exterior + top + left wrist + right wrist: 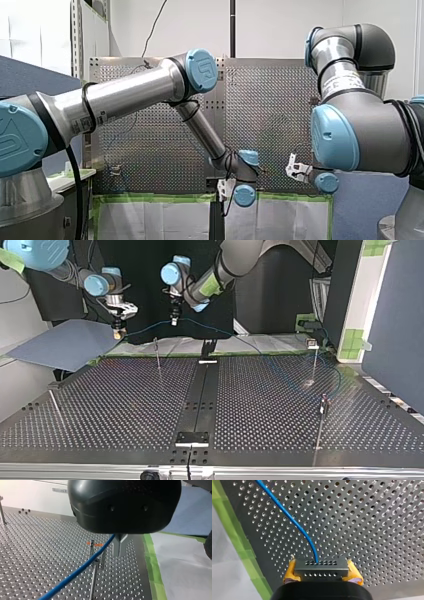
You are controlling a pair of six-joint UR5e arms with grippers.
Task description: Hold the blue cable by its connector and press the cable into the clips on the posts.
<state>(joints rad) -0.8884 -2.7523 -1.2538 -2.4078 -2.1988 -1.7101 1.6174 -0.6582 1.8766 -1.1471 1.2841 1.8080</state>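
A thin blue cable [227, 335] hangs in the air above the far edge of the perforated table [125, 405]. My right gripper [321, 573], at the top view's left [117, 333], is shut with its yellow pads [290, 573] on the cable's grey connector [321, 568]. My left gripper [119, 555], near the top view's middle [175, 319], is shut on the cable a little way along it. Just under the left gripper's metal fingers [120, 543] the cable [75, 573] crosses a thin post's clip [96, 560]; whether it sits in the clip I cannot tell.
Other thin posts stand on the table at the top view's left [55, 405], far right [157, 352] and right [322, 410], [314, 357], where the cable loops. A black rail [200, 390] runs down the middle. Green tape [152, 565] and white sheeting border the far edge.
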